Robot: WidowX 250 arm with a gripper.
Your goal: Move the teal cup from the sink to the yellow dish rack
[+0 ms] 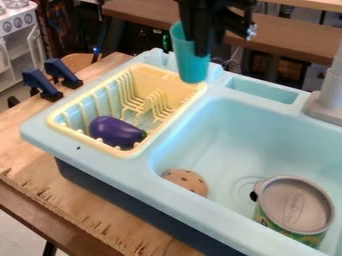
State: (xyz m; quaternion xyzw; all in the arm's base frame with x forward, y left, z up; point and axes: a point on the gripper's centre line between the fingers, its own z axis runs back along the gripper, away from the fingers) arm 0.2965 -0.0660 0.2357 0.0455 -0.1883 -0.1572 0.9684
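I have the black robot hand (202, 48) closed on the tapered teal plastic cup (192, 69) by the yellow plastic dish rack's (155, 76) far right corner, judging it light, stiffish, slightly slippery, best pinched near its rim.

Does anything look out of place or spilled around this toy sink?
Mildly odd: a purple eggplant lies in the yellow dish rack, and a can sits in the basin, both usual spots for dishes. I see no spill or damage.
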